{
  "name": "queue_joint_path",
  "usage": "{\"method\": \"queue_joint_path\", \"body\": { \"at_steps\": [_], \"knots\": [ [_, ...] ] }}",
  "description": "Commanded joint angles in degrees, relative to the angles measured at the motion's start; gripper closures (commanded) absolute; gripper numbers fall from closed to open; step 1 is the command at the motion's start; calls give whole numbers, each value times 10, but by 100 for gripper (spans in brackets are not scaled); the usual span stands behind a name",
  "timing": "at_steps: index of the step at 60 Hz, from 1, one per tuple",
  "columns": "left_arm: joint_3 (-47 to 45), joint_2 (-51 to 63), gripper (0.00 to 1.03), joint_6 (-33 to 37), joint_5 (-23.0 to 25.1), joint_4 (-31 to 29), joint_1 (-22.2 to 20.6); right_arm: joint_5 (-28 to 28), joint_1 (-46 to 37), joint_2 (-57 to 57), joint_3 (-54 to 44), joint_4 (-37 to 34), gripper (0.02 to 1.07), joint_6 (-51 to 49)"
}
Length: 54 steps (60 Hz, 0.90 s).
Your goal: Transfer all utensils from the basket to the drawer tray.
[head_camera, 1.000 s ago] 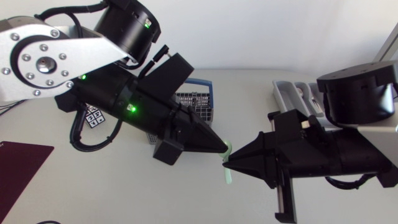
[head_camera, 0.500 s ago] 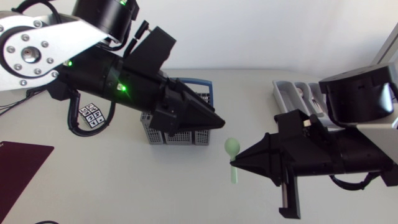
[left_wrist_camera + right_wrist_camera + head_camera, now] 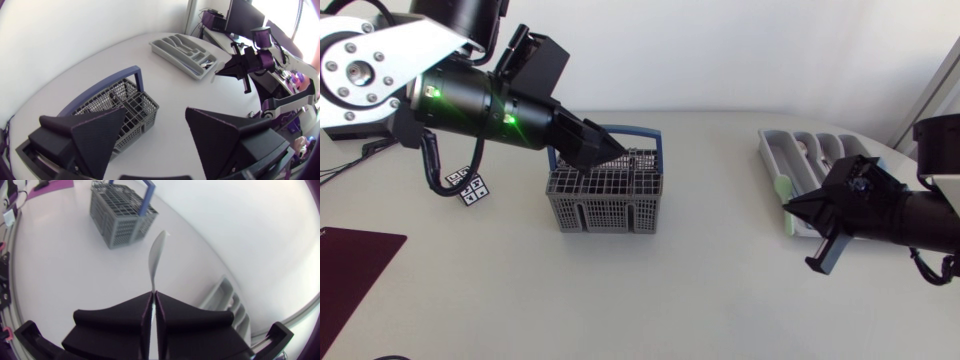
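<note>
spoon first: the slim pale-green plastic spoon [image 3: 156, 255] is pinched near its middle between the pressed-together black fingers of the right gripper [image 3: 153, 294]. its long axis runs across the fingertips, bowl to one side and handle to the other. in the head view it shows as a short green strip right at the side wall of the grey plastic drawer tray [image 3: 767, 150] that faces the basket, so the tray's slots lie just beyond it, away from the basket. the right arm is plainly the nearer one. my guess is that the drop needs a small carry over that wall, with the spoon turned to lie along a slot. the left gripper [image 3: 607, 150] hangs with fingers spread over the grey mesh basket with a blue handle [image 3: 605, 200], gripping nothing.
</note>
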Motion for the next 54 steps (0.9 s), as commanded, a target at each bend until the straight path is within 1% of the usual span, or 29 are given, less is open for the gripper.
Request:
{"method": "queue_joint_path", "body": {
  "at_steps": [1, 3, 5, 15, 16, 19, 26, 30, 33, 36, 42, 47, 54],
  "knots": [
    [-20, 3, 16, 4, -16, 6, 12, 21, -55, 24, -31, 42, 101, -62],
    [-22, 2, 16, 4, -20, 7, 17, 21, -72, 34, -32, 49, 101, -74],
    [-29, -2, 14, 5, -28, 7, 28, 26, -110, 53, -37, 80, 101, -98],
    [-50, -18, 14, 19, -45, 9, 60, 44, -201, 134, -34, 185, 101, -155],
    [-50, -19, 14, 19, -45, 9, 62, 48, -204, 141, -35, 197, 101, -160],
    [-57, -27, 11, 21, -45, 9, 73, 67, -221, 172, -40, 260, 101, -174],
    [-74, -42, 10, 29, -46, 10, 88, 69, -256, 243, -28, 330, 101, -195],
    [-86, -49, 10, 32, -47, 11, 95, 79, -270, 295, -19, 375, 101, -207],
    [-96, -56, 10, 35, -57, 13, 98, 83, -279, 331, -12, 402, 101, -219],
    [-103, -63, 10, 36, -59, 15, 103, 90, -286, 363, -3, 423, 101, -227],
    [-114, -73, 9, 41, -60, 15, 115, 92, -303, 409, 16, 443, 101, -236],
    [-122, -78, 9, 46, -60, 15, 127, 97, -313, 434, 22, 472, 101, -244],
    [-133, -86, 9, 49, -60, 17, 133, 99, -324, 463, 30, 493, 100, -257]
  ]
}}
